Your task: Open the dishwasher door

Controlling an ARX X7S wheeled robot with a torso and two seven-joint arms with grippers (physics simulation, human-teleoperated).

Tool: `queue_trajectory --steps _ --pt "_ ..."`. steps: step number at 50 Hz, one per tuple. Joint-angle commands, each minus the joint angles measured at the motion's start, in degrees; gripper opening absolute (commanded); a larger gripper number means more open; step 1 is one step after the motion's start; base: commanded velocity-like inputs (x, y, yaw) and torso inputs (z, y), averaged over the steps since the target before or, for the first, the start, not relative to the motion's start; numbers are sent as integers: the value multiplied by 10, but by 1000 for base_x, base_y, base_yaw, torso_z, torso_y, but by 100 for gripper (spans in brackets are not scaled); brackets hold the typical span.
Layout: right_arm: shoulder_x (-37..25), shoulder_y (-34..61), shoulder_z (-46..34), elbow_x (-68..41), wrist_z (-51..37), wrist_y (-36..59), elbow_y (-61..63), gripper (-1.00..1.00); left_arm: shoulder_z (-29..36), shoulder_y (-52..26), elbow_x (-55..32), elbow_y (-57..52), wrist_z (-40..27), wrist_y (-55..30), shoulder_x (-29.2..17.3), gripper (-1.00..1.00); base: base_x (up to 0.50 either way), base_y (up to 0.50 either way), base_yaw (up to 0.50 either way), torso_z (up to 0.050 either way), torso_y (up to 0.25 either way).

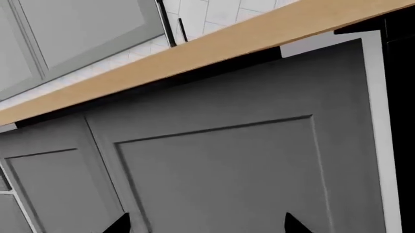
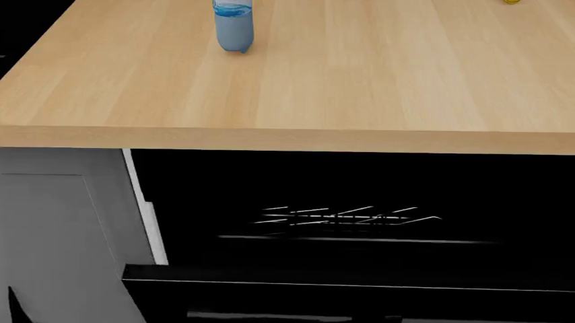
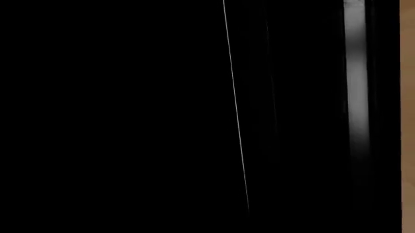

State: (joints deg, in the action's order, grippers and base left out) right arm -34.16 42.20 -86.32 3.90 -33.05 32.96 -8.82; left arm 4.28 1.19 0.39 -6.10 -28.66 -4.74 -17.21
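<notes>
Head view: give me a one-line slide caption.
Dishwasher door swung down below the wooden countertop, wire rack visible inside, blue bottle on top.

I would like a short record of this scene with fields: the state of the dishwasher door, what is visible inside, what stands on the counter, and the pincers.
dishwasher door: appears pulled away from the opening at its top; its upper edge shows low in the head view
inside: dark cavity with a wire rack
counter: light wood, with a blue bottle standing upright
beside the opening: grey cabinet door
left pincer: only two dark fingertips seen, apart, holding nothing, facing a grey cabinet
right pincer: not seen in any view
</notes>
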Motion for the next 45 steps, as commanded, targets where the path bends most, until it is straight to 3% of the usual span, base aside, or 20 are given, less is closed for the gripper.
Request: queue_trajectory --steps 1,45 --pt "0 -40 -38 24 -4 4 89 -100 -14 5 -10 -11 2 -3 -4 100 0 3 4 0 0" --pt "-6 -104 -51 35 -50 -8 98 -100 -14 14 -16 -21 -8 -1 -10 100 0 3 5 0 0"
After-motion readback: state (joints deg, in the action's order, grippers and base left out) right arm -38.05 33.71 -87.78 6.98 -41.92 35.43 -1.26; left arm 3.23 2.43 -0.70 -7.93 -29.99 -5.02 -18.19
